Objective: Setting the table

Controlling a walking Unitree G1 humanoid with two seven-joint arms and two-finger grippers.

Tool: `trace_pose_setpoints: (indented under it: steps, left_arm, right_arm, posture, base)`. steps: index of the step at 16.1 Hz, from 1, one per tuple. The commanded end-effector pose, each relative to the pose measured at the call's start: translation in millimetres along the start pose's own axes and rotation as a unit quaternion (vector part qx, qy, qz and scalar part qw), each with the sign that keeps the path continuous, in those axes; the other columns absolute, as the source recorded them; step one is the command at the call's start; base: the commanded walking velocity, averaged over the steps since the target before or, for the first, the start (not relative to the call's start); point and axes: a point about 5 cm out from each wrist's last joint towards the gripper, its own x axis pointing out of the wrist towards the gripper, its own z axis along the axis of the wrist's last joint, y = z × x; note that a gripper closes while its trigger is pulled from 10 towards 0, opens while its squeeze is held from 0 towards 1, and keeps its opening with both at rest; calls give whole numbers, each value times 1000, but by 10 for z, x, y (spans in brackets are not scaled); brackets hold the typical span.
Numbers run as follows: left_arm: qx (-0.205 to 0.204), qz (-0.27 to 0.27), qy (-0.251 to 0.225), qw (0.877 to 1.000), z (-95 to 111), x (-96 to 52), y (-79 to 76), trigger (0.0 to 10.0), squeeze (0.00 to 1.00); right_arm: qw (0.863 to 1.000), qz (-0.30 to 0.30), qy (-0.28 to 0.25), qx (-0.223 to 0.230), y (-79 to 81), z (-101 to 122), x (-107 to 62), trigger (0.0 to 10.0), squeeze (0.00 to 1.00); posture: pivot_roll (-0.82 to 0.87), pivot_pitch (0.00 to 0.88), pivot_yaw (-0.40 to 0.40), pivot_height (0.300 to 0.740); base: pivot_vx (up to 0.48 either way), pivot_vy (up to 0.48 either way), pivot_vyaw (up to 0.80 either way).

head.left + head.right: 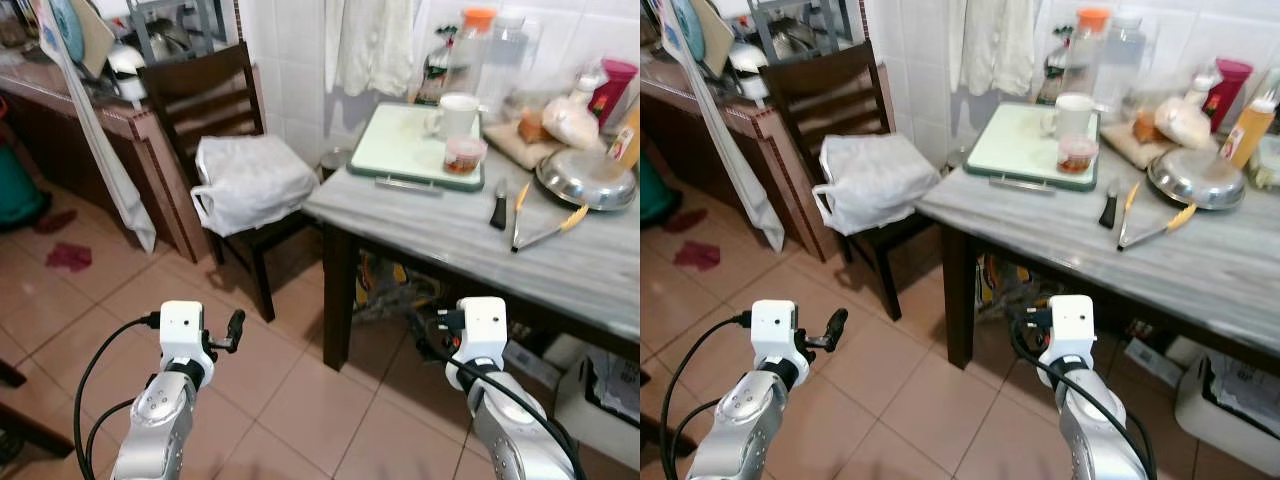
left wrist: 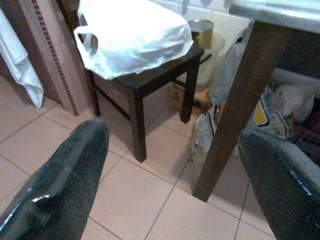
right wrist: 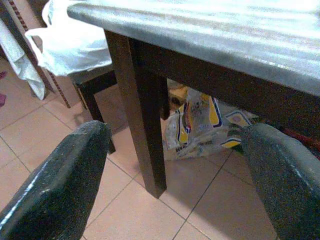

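Nearest, the left tool (image 2: 170, 175) and right tool (image 3: 175, 170) hung at about table-top height over the tiled floor, both with fingers spread and empty. Ahead, the grey marbled bench (image 1: 450, 235) carried a pale green tray (image 1: 400, 145) holding a white mug (image 1: 457, 115), with tongs (image 1: 540, 220) nearby.

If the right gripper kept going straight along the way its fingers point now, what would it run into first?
Most likely the table's dark wooden leg, which stands between the open fingers of the right gripper, just under the table's edge. Depth is unclear; passing beside it, it would reach the printed plastic bags beneath.
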Motion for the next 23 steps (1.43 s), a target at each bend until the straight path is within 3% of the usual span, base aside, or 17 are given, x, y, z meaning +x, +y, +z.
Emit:
trace_pose_setpoints:
  steps: [1,17,23]
  left_arm:
    - [6,2,1,1000,17,-8,4,10000,0]
    - [19,1,3,1000,54,5,5,10000,0]
    - [8,-22,-9,1000,82,1,-18,10000,0]
  right_arm:
    - [1000,4,-3,2,13,18,12,10000,0]
    - [1000,-11,-2,12,-20,13,14,10000,0]
    - [1000,-11,0,10,-28,16,29,10000,0]
  posture:
    - [-94,0,33,740]
    - [-101,0,45,740]
    - [-98,0,40,740]
  base:
    - [-255,0,0]
    - [-282,0,0]
    - [0,0,-131]
